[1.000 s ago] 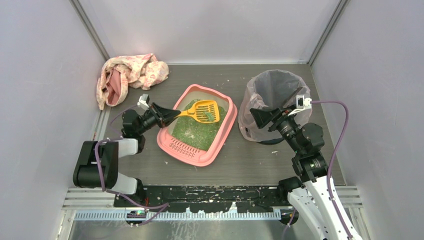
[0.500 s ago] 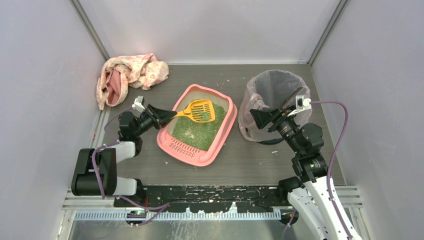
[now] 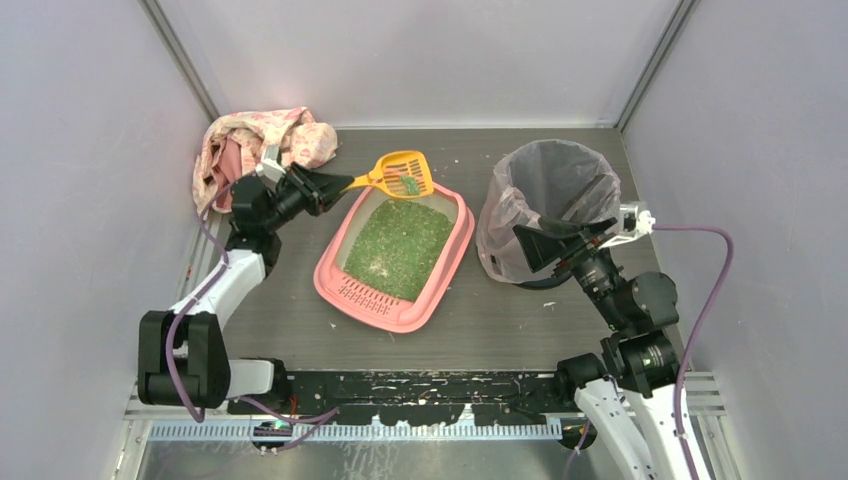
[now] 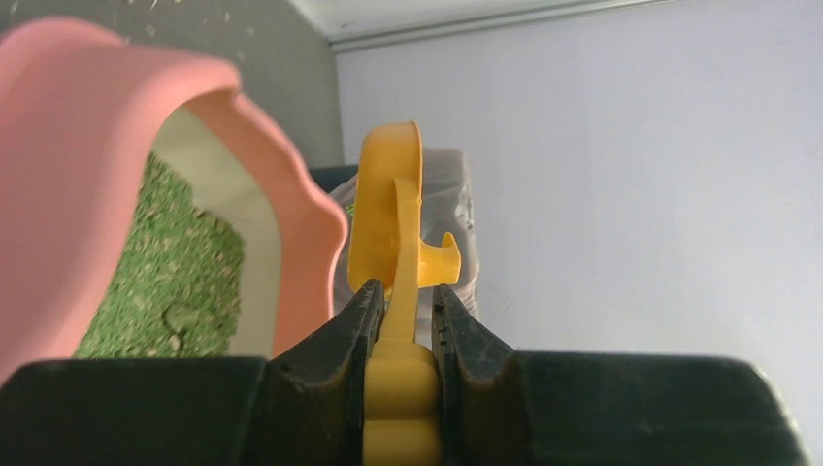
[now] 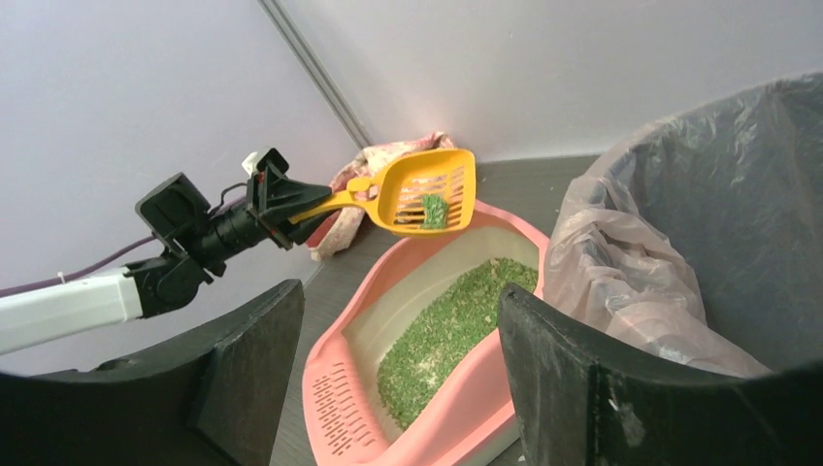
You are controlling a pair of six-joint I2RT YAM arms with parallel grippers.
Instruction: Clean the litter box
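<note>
your left pincer (image 3: 338, 184) grips the scoop (image 3: 402, 172) by its handle, one clump (image 3: 410, 185) raised just ahead of it above the far end of the litter box (image 3: 392, 314); tipping it into the bin (image 3: 497, 243) beside your open, empty right pincer (image 3: 528, 244) remains.

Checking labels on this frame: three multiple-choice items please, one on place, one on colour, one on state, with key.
1. Where is the scoop?
A) held above the far end of the litter box
B) inside the bin
C) lying on the cloth

2. What colour are the granules?
A) blue
B) green
C) white

3. How is the right gripper?
A) shut on the scoop
B) shut on the cloth
C) open, gripping nothing

Key: 1 A, the left gripper clamps its handle above the far rim; 2 B, green fill covers the tray floor; 3 C, its fingers stand wide apart.
</note>
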